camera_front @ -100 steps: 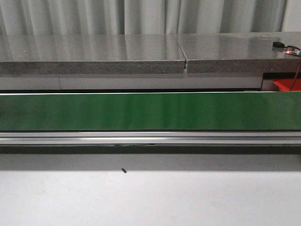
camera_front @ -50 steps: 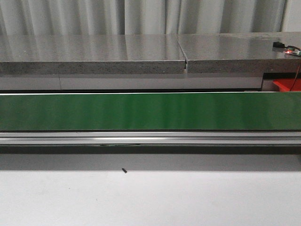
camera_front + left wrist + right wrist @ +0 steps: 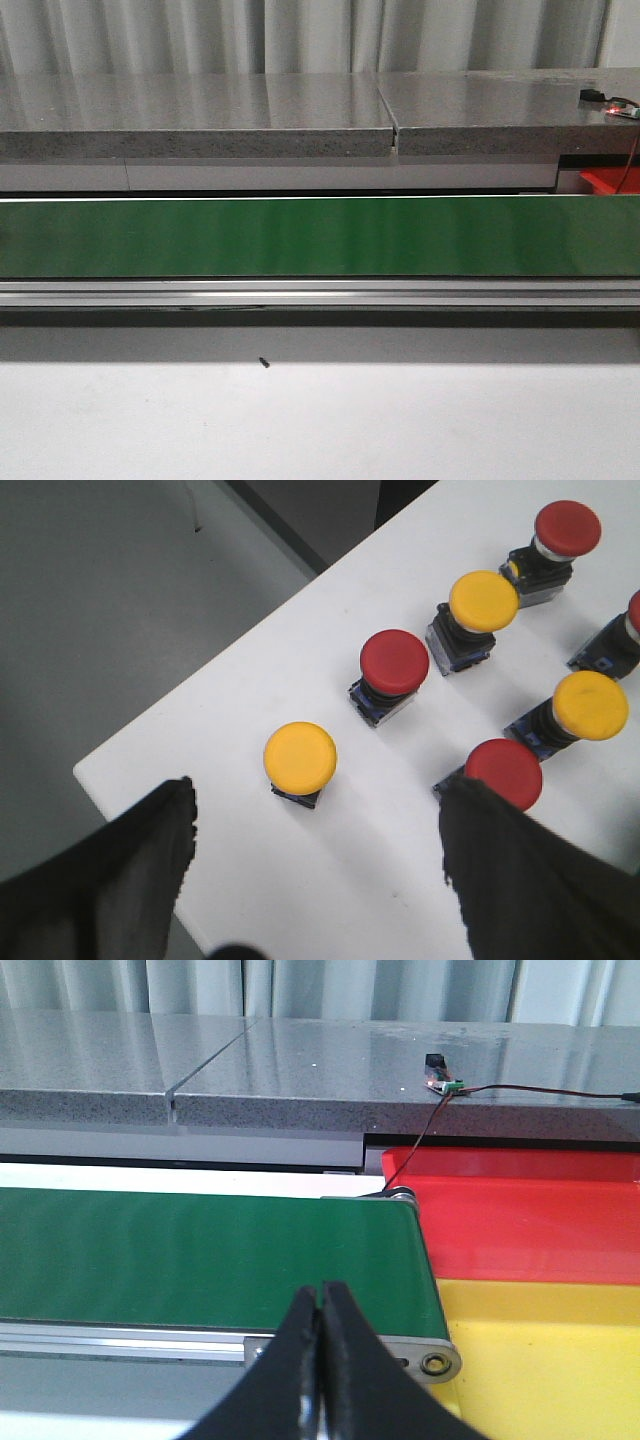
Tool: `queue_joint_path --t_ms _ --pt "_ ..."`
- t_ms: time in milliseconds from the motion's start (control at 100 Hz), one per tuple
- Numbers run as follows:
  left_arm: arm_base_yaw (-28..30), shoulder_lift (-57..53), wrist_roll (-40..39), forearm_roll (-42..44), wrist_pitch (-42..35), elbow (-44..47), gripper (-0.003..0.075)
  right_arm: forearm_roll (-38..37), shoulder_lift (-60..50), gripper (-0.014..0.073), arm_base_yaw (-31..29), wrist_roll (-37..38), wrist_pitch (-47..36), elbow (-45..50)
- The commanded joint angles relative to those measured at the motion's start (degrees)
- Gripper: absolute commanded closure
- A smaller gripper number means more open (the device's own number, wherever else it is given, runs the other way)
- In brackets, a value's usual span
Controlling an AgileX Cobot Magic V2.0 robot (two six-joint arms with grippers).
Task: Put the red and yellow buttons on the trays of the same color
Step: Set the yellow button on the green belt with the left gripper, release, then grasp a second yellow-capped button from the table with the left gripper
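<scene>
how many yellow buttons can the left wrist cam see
3: one yellow button nearest the white table's corner, one beside the top red one, one near the picture's edge. More may lie outside the picture.

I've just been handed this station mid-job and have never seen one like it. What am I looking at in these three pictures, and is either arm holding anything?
This is a two-armed robot sorting push buttons. The front view looks forward over a green conveyor belt; no arm shows there.

The left wrist view looks down from the left arm. The left gripper is open and holds nothing, its dark fingers spread above a white table. On it stand red and yellow buttons; closest between the fingers is a yellow button, with a red button beyond.

The right wrist view looks along the belt's end. The right gripper is shut and empty. Beside the belt lie a red tray and a yellow tray, no buttons visible in either.
</scene>
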Motion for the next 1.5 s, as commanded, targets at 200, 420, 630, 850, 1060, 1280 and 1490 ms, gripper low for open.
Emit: queue_joint_path --t_ms 200,420,630,850,1060,1280,1490 --pt "0.28 4.72 -1.17 1.84 -3.82 -1.57 0.0219 -0.24 -0.86 0.0662 -0.39 0.03 -4.59 -0.95" --pt "0.28 7.45 -5.8 7.91 -5.08 -1.57 0.0219 -0.24 -0.86 0.0662 -0.39 0.03 -4.59 -0.95" --pt "0.39 12.47 -5.9 7.93 -5.99 -1.69 0.0218 -0.24 -0.86 0.0662 -0.39 0.03 -4.59 -0.95" --pt "0.39 17.03 -5.9 7.31 -8.3 -1.69 0.0218 -0.24 -0.86 0.0662 -0.39 0.03 -4.59 -0.95" --pt "0.39 18.35 -5.9 7.46 -11.2 -1.8 0.0219 -0.24 -0.86 0.0662 -0.39 0.03 -4.59 -0.95" --pt "0.39 21.06 -5.9 7.46 -12.98 -1.8 0.0219 -0.24 -0.86 0.0662 -0.39 0.03 -4.59 -0.95" --pt "0.39 21.95 -5.9 7.56 -15.12 -1.8 0.0219 -0.24 -0.86 0.0662 -0.39 0.03 -4.59 -0.95"
